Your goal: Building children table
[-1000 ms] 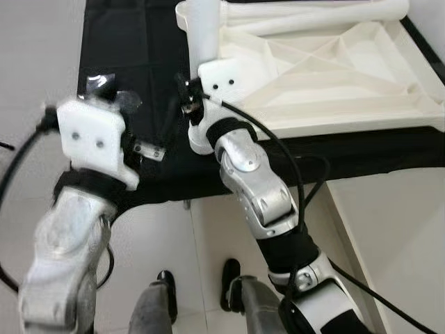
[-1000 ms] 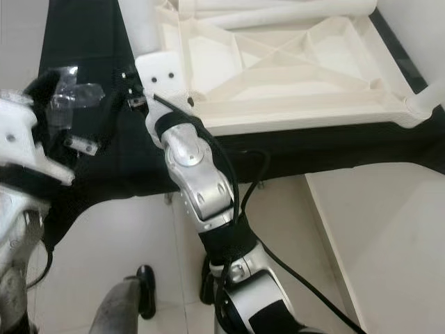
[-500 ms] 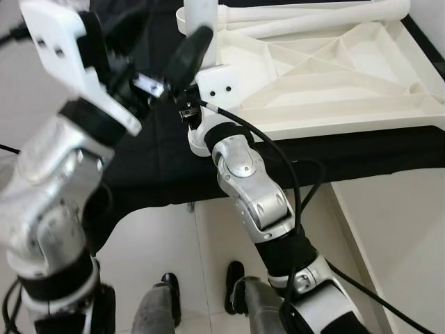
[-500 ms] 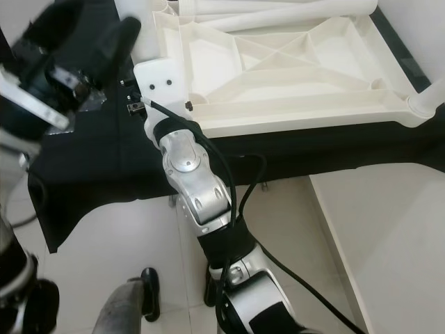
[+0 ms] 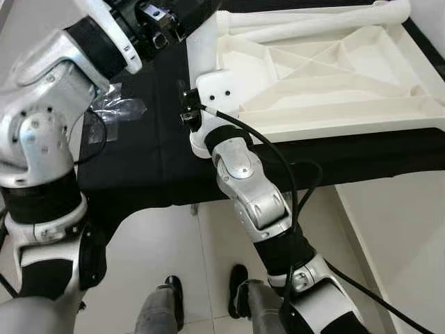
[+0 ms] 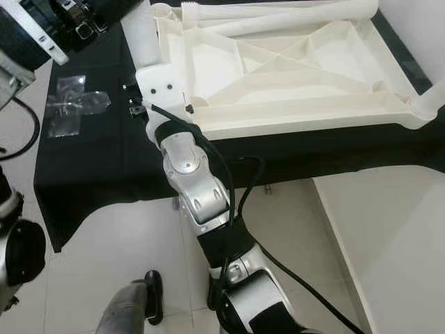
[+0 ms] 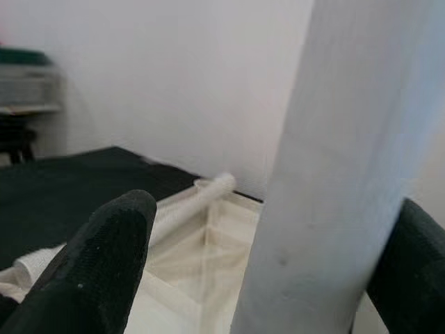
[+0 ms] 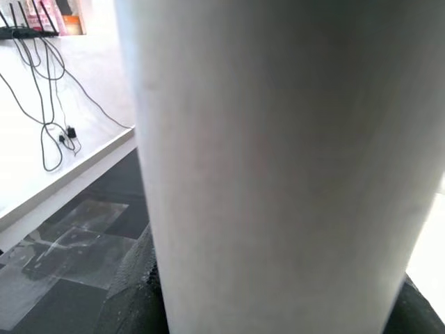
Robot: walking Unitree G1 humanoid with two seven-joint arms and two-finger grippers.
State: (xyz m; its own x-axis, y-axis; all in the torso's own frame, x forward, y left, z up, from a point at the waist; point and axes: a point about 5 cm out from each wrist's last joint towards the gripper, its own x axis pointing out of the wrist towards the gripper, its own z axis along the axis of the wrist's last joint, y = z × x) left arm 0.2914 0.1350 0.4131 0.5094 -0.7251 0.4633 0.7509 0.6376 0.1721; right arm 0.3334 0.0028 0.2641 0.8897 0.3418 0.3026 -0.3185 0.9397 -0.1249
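My right gripper (image 8: 278,306) is clamped around the upright white table leg (image 6: 141,38). In the right wrist view the leg sits between both black fingers (image 8: 128,296), with contact on each side.

The leg stands at the near left corner of the upside-down white tabletop (image 6: 278,69). The tabletop lies underside up, ribs exposed, on a black cloth (image 6: 97,153). From the tabletop centre, the leg is at 9 o'clock.

My left gripper (image 7: 271,278) is positioned higher on the same leg, at 12 o'clock from my right gripper in the head views. In the left wrist view the leg runs between its fingers (image 7: 97,257). One finger stands clear of the leg on one side; the other is at the leg's edge on the opposite side. This gripper is spread, not clamped.

A second leg (image 5: 313,21) lies flat along the far edge of the tabletop. A third leg end (image 6: 427,101) projects at the near right corner.

A clear plastic bag (image 6: 73,104) lies on the cloth at 9 o'clock from my right gripper, well apart from the leg.

The floor is pale tile (image 5: 160,243). A person's black shoes (image 5: 240,278) show at 6 o'clock.
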